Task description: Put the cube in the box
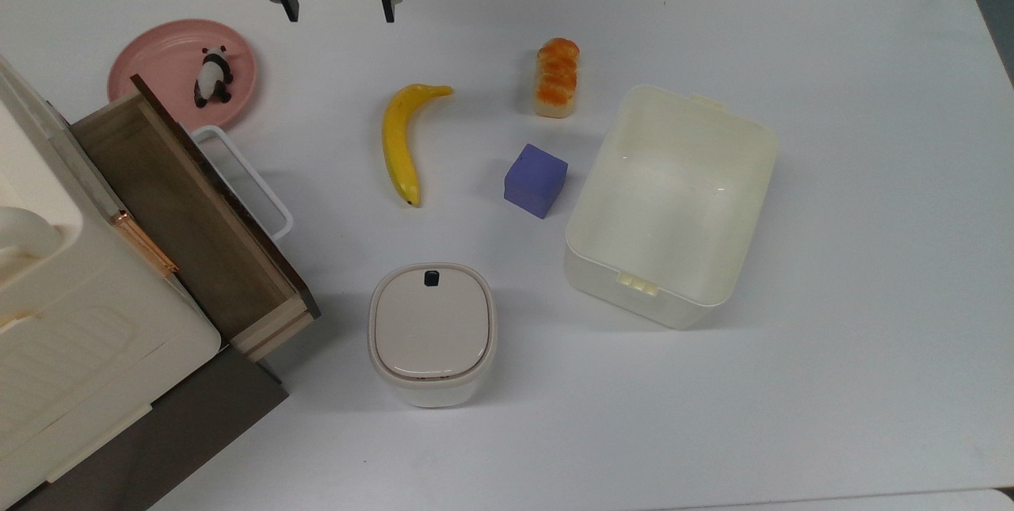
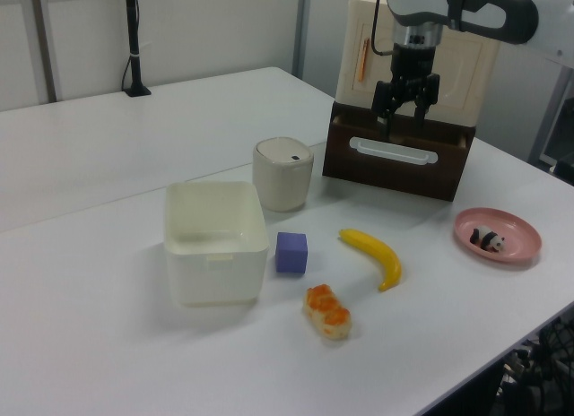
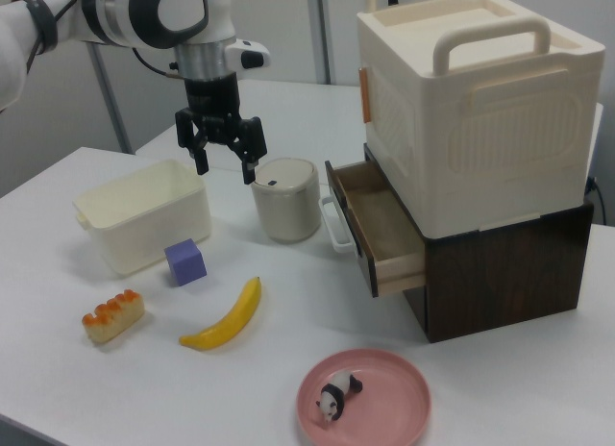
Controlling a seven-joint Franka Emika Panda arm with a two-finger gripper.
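Observation:
The purple-blue cube (image 1: 536,180) (image 2: 291,252) (image 3: 185,262) rests on the white table just off the left wall of the cream-white box (image 1: 672,202) (image 2: 215,242) (image 3: 142,225), as the top view shows it. The box stands upright with nothing inside. My gripper (image 1: 341,13) (image 2: 404,118) (image 3: 224,167) hangs open and holds nothing, high above the table at the top view's upper left, well away from the cube.
A banana (image 1: 401,140) and a bread roll (image 1: 557,77) lie near the cube. A small lidded bin (image 1: 432,333), a pink plate (image 1: 155,59) with a panda figure (image 1: 212,76), and a cabinet with an open wooden drawer (image 1: 186,214) stand at the top view's left.

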